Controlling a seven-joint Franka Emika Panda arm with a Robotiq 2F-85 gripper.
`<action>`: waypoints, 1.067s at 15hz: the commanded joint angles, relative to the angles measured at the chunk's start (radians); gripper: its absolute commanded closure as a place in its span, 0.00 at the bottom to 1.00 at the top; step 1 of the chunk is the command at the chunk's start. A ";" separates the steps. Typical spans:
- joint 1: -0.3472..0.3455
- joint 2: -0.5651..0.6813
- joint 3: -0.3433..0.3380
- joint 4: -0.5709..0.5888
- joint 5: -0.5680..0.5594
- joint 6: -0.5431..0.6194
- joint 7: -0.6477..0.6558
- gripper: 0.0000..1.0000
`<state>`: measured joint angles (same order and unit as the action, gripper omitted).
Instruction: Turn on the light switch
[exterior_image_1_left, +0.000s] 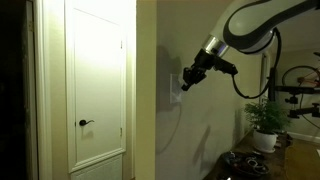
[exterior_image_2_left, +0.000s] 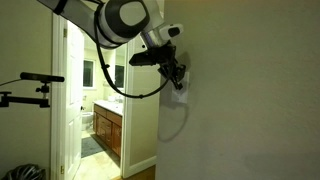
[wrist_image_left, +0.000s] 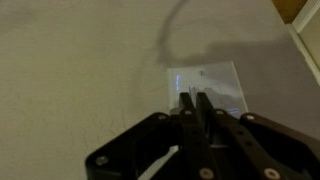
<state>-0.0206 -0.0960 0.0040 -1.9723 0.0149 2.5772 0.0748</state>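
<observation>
- My gripper is slightly open, holding nothing: in the wrist view both fingers are side by side with a small gap.
- The light switch is a small white plate on the plain wall, right in front of the fingertips. The tips overlap its lower edge in the wrist view.
- I can't tell if there is real contact or just a near touch. The toggle itself is too blurred to read.
- In an exterior view the arm comes in from the upper right and angles down to the wall. The gripper is at the light switch, which sits on the wall just past the corner.
- In that view the white door with its dark door handle is well apart from the switch, beyond the corner.
- A potted plant is low and away from the arm.
- In an exterior view the arm comes from the upper left. The gripper is against the wall, with the light switch showing just under it.
- A vanity cabinet shows through the open doorway.
</observation>
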 joint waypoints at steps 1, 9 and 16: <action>0.004 -0.104 -0.004 -0.083 0.000 -0.139 -0.009 0.56; -0.004 -0.162 -0.005 -0.102 -0.008 -0.571 0.008 0.05; 0.002 -0.188 -0.001 -0.186 -0.001 -0.726 0.000 0.00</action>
<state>-0.0227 -0.2280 0.0037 -2.0918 0.0155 1.8793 0.0753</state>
